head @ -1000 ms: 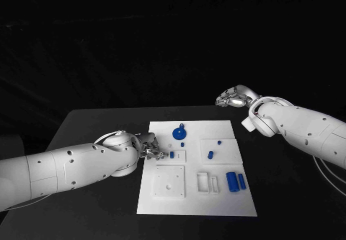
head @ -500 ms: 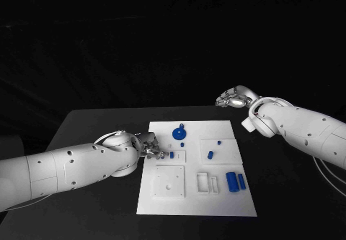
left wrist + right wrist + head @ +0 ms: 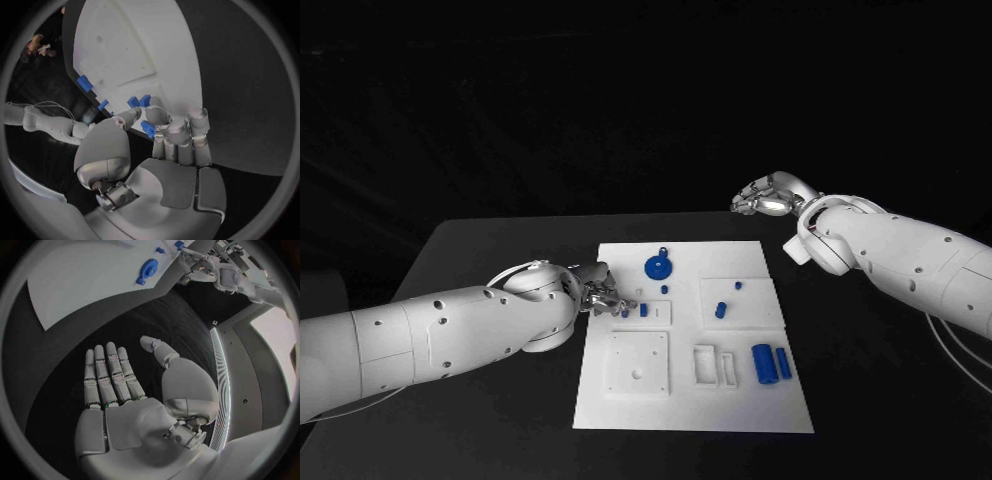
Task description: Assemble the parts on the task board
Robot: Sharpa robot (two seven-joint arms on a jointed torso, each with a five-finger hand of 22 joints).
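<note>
Your left hand (image 3: 599, 291) is sitting at the left edge of the white task board (image 3: 692, 400), fingers curled in with nothing held between the thumb and fingertips (image 3: 169, 131), just over the board's surface near its edge. In the left wrist view you are seeing two small blue pegs (image 3: 139, 101) standing on the board right beyond those fingers, close enough to be crowding the hand's working space, and another blue piece (image 3: 84, 83) lying further along. Your right hand (image 3: 764, 194) is hanging well apart from the board, off past its far right corner above the black bench (image 3: 488, 260); the right wrist view is showing it flat and spread wide, palm (image 3: 134, 417) bare, holding nothing. On the board itself, the round blue disc (image 3: 658, 266) is lying near the far edge, with a small blue peg (image 3: 664, 289) just below it. Two more small blue pieces (image 3: 721, 309) are standing on the raised square plate at the right. Nearer you, a large blue cylinder (image 3: 764, 363) is lying beside a slimmer blue bar (image 3: 785, 363), next to two open rectangular slots (image 3: 708, 364). A raised white square plate (image 3: 639, 364) with small holes is sitting at the near left of the board, right beneath your left forearm's reach.
</note>
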